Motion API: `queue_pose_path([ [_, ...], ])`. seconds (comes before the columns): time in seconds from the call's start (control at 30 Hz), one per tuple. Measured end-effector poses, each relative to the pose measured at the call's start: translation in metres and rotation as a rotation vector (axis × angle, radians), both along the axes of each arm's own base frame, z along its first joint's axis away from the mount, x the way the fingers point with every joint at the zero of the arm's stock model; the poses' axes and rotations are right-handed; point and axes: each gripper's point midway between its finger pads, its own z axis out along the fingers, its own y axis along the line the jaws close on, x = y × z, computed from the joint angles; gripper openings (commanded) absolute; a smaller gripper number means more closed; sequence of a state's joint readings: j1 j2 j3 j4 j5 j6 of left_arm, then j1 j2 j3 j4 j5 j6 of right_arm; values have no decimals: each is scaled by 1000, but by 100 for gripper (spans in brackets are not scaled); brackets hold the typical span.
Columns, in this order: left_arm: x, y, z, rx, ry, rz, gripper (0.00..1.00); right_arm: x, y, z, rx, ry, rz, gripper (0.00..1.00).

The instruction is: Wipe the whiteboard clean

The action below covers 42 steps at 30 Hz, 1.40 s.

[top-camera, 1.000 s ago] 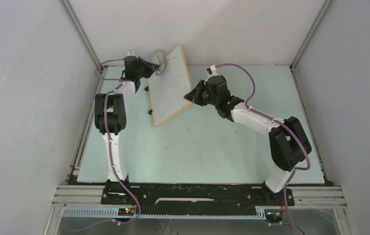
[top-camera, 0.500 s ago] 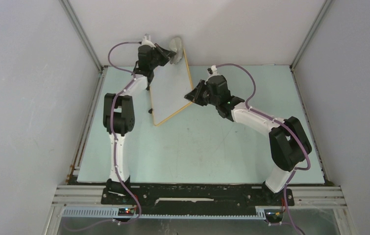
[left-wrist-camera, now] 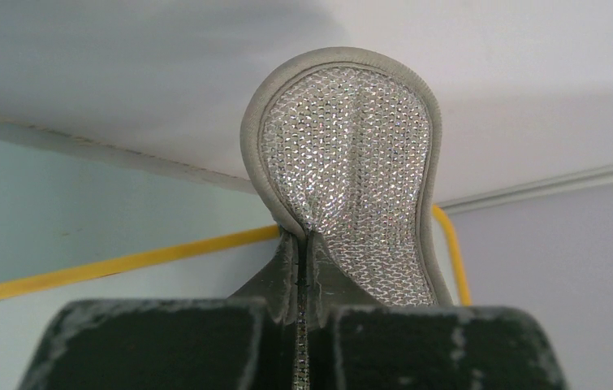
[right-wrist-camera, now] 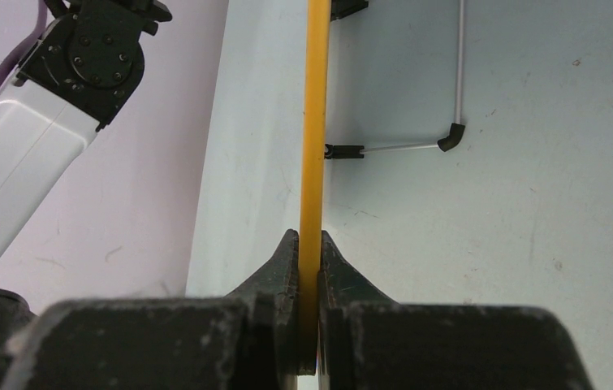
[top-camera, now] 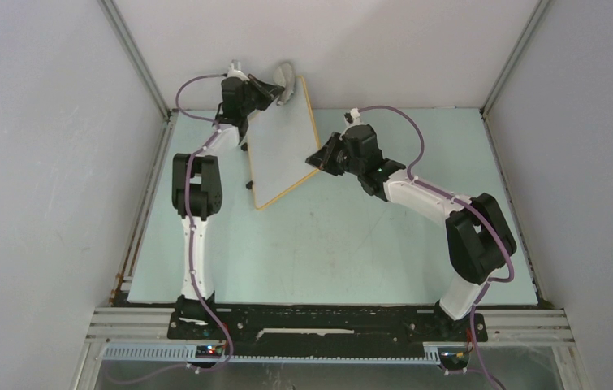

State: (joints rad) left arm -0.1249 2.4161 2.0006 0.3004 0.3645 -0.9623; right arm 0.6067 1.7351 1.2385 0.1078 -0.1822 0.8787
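Note:
The whiteboard (top-camera: 282, 146), white with a thin orange frame, stands tilted on the table at the back middle. I see no writing on its face from above. My right gripper (top-camera: 320, 159) is shut on the board's right edge; in the right wrist view the orange frame (right-wrist-camera: 312, 122) runs up from between the fingers of the right gripper (right-wrist-camera: 308, 240). My left gripper (top-camera: 273, 91) is shut on a grey oval cloth pad (top-camera: 286, 79) at the board's top corner. In the left wrist view the mesh pad (left-wrist-camera: 347, 154) stands up from the left gripper (left-wrist-camera: 304, 244), in front of the board's frame (left-wrist-camera: 124, 264).
The pale green table (top-camera: 351, 244) lies between grey walls with metal corner rails (top-camera: 136, 57). The board's wire stand with a black foot (right-wrist-camera: 449, 138) rests on the table behind it. The left arm's white link (right-wrist-camera: 27, 154) shows beyond the board.
The left arm has carried the pad from the board's upper left part up to its top corner. The right arm and the board have stayed still.

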Motion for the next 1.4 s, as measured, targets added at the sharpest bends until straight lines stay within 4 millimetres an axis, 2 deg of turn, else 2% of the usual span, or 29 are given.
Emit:
queue_pose_path([
  [0.17, 4, 27, -17, -32, 77, 52, 0, -1, 0, 0, -5, -6, 9, 0],
  [0.33, 1, 58, -53, -65, 166, 126, 0, 0, 1, 0, -3, -7, 8, 0],
  [0.47, 1, 69, -61, -70, 187, 157, 0, 0, 1, 0, 0, -7, 7, 0],
  [0.67, 2, 58, -55, 10, 136, 162, 0, 0, 1, 0, 5, -1, 2, 0],
  [0.77, -3, 42, -42, 64, 88, 128, 0, 1, 1, 0, 6, 1, -1, 0],
  [0.93, -31, -3, -5, 73, -28, 36, 0, 2, 0, -1, 5, 4, -2, 0],
  [1.03, -55, -23, 6, 41, -79, -4, 0, 4, 2, -1, 4, 2, 1, 0],
  [1.13, -75, -28, 8, 6, -94, -15, 0, 4, 2, -1, 2, 4, 2, 0],
  [1.27, -85, -24, 5, -16, -77, -9, 0, 5, 3, 0, -1, 3, 3, 0],
  [1.3, -85, -22, 4, -23, -70, -5, 0, 5, 3, 0, -2, 1, 4, 5],
  [1.4, -84, -10, 0, -49, -40, 0, 0, 4, 2, 0, -10, -6, 10, 33],
])
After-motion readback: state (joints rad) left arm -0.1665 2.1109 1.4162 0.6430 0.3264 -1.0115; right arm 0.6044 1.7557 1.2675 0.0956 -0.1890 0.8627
